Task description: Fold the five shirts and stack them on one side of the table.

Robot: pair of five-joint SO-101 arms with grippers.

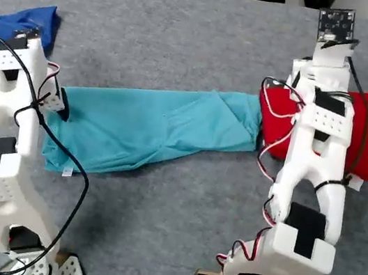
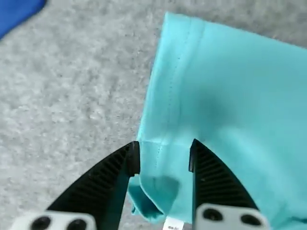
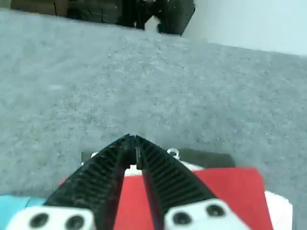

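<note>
left gripper (image 2: 163,155) jaws parted astride the hem corner of the long teal fabric shirt (image 2: 230,96), right gripper (image 3: 134,143) clenched empty over the folded red fabric shirt (image 3: 230,191); suggest seating both teal layers deep between the jaws before closing.

I am looking across a table (image 3: 96,72) that is wearing a grey, felt-like cover under even light. Beyond its far edge a pale wall (image 3: 249,21) is rising, and dark shapes (image 3: 144,12) are sitting in shadow beside it.
</note>
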